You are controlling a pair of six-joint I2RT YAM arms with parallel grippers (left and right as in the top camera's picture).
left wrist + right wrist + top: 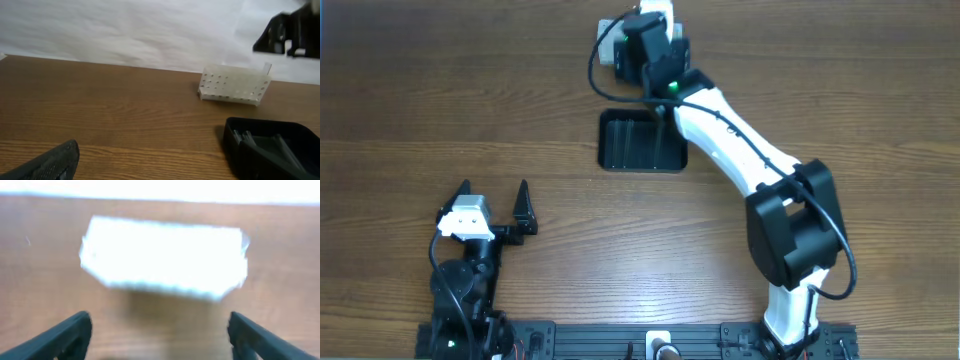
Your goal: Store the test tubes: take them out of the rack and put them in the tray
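Step in hand, I judge: fetching a tube from the rack (165,257). My right claw (159,320) hangs near it, wide, holding nothing. Left claw (493,190) sits wide, well apart on the worktop (420,100). Tray (642,165) near the rack holds some tubes (280,147). Next move calls for lining up on the upright tube (266,68) at the rack's end. Rack is washed out in the right wrist view, so I can't count what's left.

- No text, label, brand, number or sign can be read in any view.
- test tube rack (234,86): perforated wall, no readable marking.
- tray (232,147): plain black wall, no readable marking.
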